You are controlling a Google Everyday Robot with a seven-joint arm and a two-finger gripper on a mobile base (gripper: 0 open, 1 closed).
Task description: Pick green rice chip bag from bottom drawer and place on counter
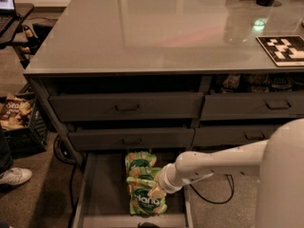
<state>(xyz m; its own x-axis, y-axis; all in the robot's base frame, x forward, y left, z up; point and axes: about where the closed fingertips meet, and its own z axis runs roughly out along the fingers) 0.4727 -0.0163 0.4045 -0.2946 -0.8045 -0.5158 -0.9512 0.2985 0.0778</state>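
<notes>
The bottom drawer [102,194] is pulled out at the foot of the cabinet. Three light-green rice chip bags lie in a row along its right side: a far one [139,161], a middle one [137,178] and a near one [145,202] with white "dang" lettering. My gripper [155,190] reaches in from the right on the white arm [213,163]. It sits low over the seam between the middle and near bags and hides part of both. The counter [156,27] is the glossy grey top above.
Two rows of handled drawers [127,106] jut out above the bottom drawer, partly open. A black-and-white tag board [284,49] and dark items stand at the counter's right and far edge. A crate with brown bags [16,115] and a shoe [13,175] are on the floor at left.
</notes>
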